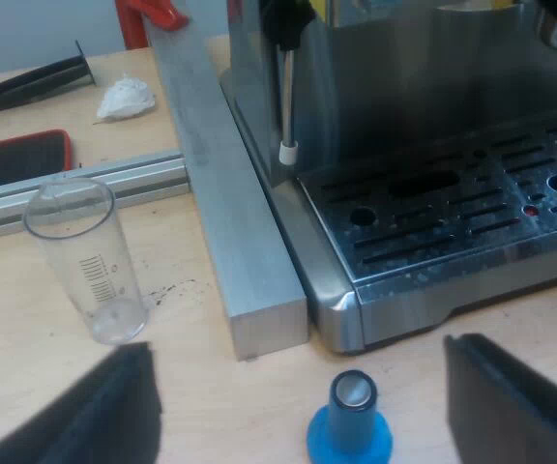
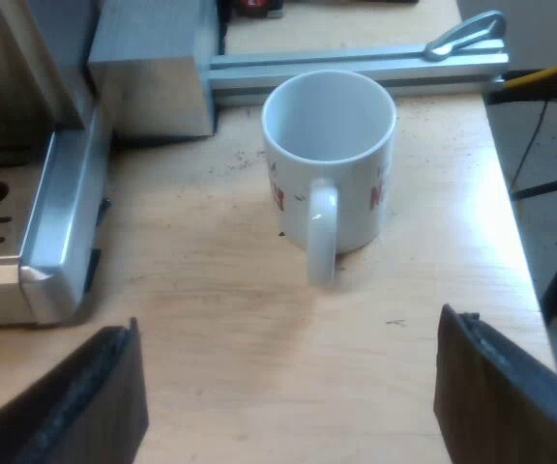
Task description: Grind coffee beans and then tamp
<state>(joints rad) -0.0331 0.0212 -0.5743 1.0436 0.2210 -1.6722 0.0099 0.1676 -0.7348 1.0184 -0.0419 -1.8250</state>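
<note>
A blue tamper [image 1: 350, 425] stands upright on the wooden table, between the wide-apart fingers of my open left gripper [image 1: 298, 406], close before the espresso machine's drip tray [image 1: 453, 222]. The machine's steam wand [image 1: 286, 97] hangs over the tray's corner. An empty clear measuring glass [image 1: 85, 261] stands beside one left finger [image 1: 85, 416]. In the right wrist view a white mug [image 2: 329, 159] with red print stands upright, handle toward my open right gripper [image 2: 293, 406], which holds nothing. The machine's tray corner [image 2: 46, 242] lies beside it.
A grey metal bar [image 1: 220, 193] runs along the machine's side, and an aluminium rail [image 1: 85, 188] crosses behind the glass. A black-and-red item [image 1: 17, 155], a dark tool [image 1: 27, 85] and a crumpled white scrap [image 1: 127, 97] lie beyond. The table's edge [image 2: 511, 232] drops off past the mug.
</note>
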